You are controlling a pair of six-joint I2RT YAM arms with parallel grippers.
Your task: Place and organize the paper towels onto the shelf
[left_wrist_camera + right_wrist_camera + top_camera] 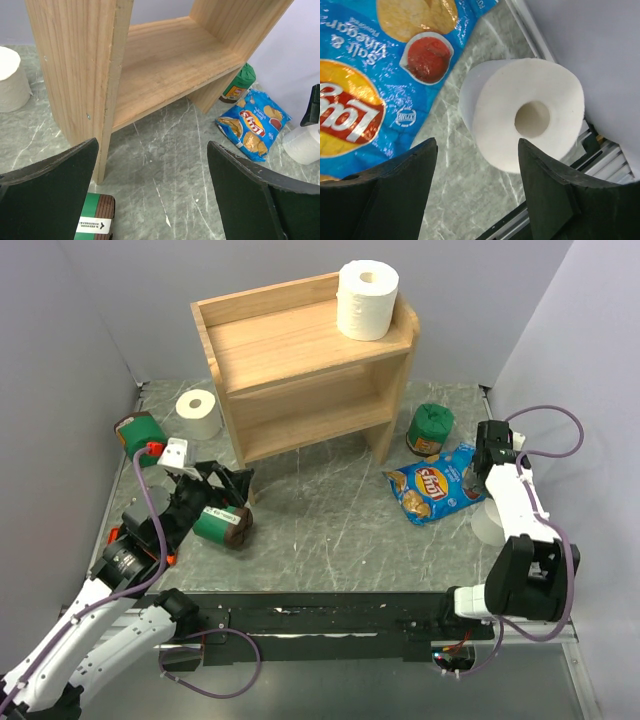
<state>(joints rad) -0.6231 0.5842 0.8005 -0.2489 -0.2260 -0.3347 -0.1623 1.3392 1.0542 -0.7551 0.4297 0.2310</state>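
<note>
My L hand point(152, 145) was wide open w/ nothing in it, raised in front of the shelf point(300, 350). R hand point(476, 145) was open too, near a paper towel roll point(530, 115) standing on the worktop point(330, 530) beside the chips bag point(365, 90). 2nd roll point(367, 300) sat on the shelf top, right end. 3rd roll point(199, 415) stood on the worktop left of the shelf.

Lower tier of shelf point(300, 418) open; chip bag point(365, 75) close to roll point(520, 145).

Plain pale grey walls point(200, 270) are enclosing a grey-green, white-veined tabletop point(330, 525) on three sides, while a black rail point(330, 623) is running along its near edge under even light.
</note>
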